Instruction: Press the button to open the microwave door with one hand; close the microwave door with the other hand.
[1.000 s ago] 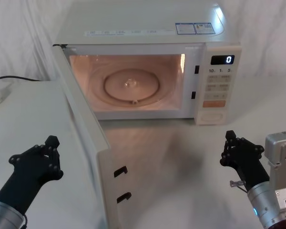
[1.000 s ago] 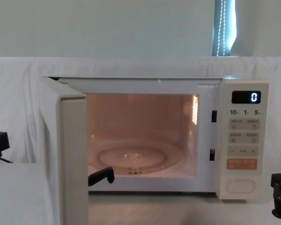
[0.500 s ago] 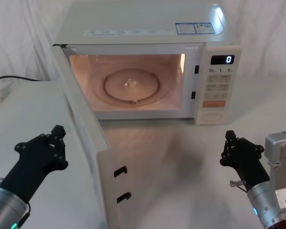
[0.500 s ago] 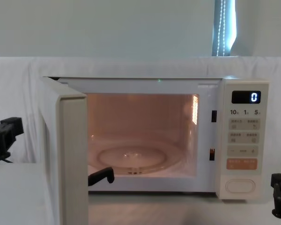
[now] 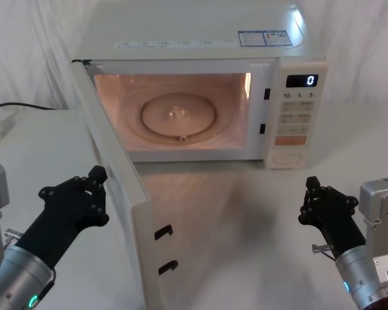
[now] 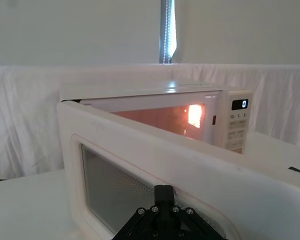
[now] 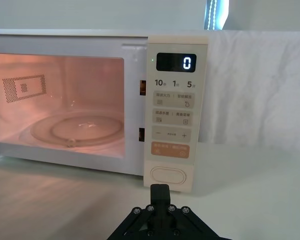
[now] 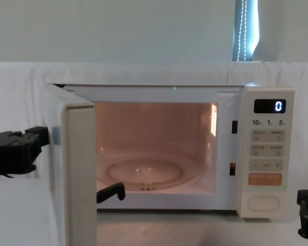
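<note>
Left claw (image 5: 94, 194) just beside outer face of microwave door (image 5: 113, 187), poised to push it shut; finger spread: cannot tell. Door swung wide, cavity lit. Right claw (image 5: 313, 200) parked over worktop (image 5: 246, 213), short of button (image 5: 286, 157); its finger spread too: cannot tell.

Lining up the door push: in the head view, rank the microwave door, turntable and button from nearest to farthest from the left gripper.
From the left gripper:
1. microwave door, swung open, right beside it.
2. turntable, inside the lit cavity.
3. button, low on the right-hand panel.
</note>
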`<state>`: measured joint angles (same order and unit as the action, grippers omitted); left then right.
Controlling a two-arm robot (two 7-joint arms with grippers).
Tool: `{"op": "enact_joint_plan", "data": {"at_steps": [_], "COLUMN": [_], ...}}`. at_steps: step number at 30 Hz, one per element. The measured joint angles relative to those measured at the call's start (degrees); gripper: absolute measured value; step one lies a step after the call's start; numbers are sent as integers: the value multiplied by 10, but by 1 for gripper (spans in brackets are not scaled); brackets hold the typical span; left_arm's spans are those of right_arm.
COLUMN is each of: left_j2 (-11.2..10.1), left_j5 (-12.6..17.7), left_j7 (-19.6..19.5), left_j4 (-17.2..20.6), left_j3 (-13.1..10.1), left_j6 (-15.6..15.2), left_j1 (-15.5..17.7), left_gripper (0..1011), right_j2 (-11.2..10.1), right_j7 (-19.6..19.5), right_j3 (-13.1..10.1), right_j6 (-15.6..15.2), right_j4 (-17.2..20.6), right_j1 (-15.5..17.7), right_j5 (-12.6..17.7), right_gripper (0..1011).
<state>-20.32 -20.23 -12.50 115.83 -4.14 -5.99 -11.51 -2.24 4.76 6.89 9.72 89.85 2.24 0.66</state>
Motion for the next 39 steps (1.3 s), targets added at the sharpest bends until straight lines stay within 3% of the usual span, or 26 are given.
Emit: {"op": "enact_joint_plan", "data": {"at_steps": [20,39], "left_j2": [-4,20], "left_j5": [-10,-28], "left_j7": [-15,-20], "left_j4": [-34,-104], "left_j3": [-36,-87], "left_j6": [-8,-20], "left_j1": [53,141], "left_gripper": [0,0], "right_j2": [0,0], "right_j7": [0,0], "right_j3": [0,0], "right_j6": [0,0], "right_j4": [0,0], "right_j1": [0,0], "right_j5": [0,0], "right_gripper": [0,0]}}
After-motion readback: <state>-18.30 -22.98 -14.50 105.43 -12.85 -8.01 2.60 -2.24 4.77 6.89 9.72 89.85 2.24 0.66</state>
